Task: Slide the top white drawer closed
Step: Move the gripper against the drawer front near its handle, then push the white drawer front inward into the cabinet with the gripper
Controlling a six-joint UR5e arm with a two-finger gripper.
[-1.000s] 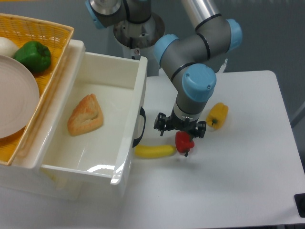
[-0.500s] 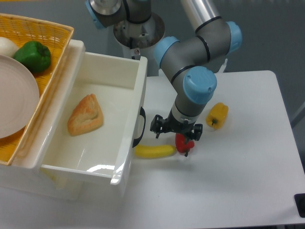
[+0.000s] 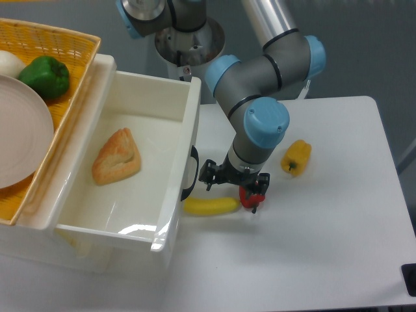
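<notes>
The top white drawer (image 3: 190, 123) stands pulled far out to the right, with a piece of toasted bread (image 3: 117, 156) lying inside. Its black curved handle (image 3: 192, 171) faces the table. My gripper (image 3: 234, 184) points down just right of that handle, a small gap apart, above a red pepper (image 3: 253, 197). The fingertips show below the wrist, and the jaws stand wide open.
A yellow banana-shaped piece (image 3: 209, 206) lies on the table right by the drawer front, below the handle. A yellow pepper (image 3: 296, 157) sits further right. On top of the cabinet a wicker basket (image 3: 78, 40) holds a green pepper (image 3: 44, 76) and a plate (image 3: 19, 133).
My gripper has slid left across the table toward the drawer handle, by only a small part of its own width. The drawer, peppers and yellow piece have stayed put.
</notes>
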